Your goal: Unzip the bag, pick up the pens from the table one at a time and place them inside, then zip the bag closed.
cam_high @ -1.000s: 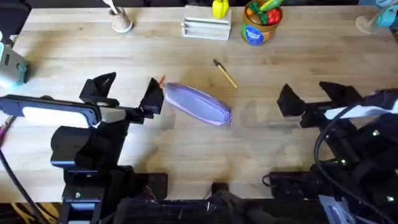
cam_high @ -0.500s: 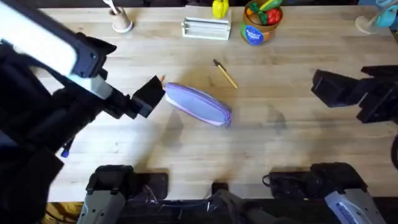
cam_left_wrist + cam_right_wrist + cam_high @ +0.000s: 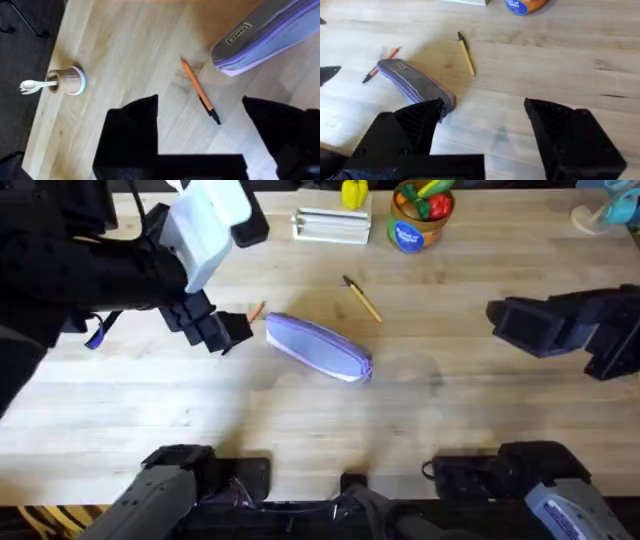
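Note:
The lavender bag (image 3: 318, 347) lies slantwise mid-table, its zip line looking closed. An orange pen (image 3: 256, 312) lies by the bag's left end, and a yellowish pen (image 3: 362, 299) with a dark tip lies just behind the bag. My left gripper (image 3: 222, 332) hovers left of the bag. In the left wrist view it is open (image 3: 200, 135) above the orange pen (image 3: 199, 91), with the bag's end (image 3: 265, 35) beyond. My right gripper (image 3: 512, 326) hangs open to the bag's right, holding nothing. The right wrist view shows the bag (image 3: 415, 82) and both pens ahead.
Along the table's far edge stand a small tan cup (image 3: 196, 218) with white sticks, a white rack (image 3: 331, 225), a yellow object (image 3: 353, 193) and an orange can (image 3: 415, 218) of toy vegetables. Bare wood lies in front of the bag.
My left arm has risen toward the camera and its gripper has shifted slightly toward the table's far edge. The right gripper lifted and shifted right. Bag and pens have not moved.

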You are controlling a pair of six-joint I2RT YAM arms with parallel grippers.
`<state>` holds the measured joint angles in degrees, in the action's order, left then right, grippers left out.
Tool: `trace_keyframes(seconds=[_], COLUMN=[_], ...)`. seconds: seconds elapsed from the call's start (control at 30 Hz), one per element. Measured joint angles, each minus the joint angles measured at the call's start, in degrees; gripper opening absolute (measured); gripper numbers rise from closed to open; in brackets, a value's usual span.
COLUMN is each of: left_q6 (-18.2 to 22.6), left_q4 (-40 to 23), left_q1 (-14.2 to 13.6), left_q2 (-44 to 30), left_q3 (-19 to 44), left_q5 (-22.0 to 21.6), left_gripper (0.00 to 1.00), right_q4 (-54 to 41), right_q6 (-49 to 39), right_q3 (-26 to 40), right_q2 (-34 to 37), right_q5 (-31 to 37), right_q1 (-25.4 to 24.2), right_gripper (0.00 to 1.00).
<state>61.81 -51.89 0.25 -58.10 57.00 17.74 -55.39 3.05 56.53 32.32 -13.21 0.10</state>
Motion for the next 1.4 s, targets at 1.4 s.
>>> trace_keyframes(seconds=[1.4], left_q6=[32.51], left_q4=[-5.95], left_q1=[0.0], left_q2=[-29.71], left_q3=[0.61], left_q5=[20.61], left_gripper=[0.992], right_q4=[-0.34], right_q6=[0.84], right_q3=[0.0], right_q2=[0.0], right_q5=[-2.74], right_q1=[0.0], right_gripper=[0.997])
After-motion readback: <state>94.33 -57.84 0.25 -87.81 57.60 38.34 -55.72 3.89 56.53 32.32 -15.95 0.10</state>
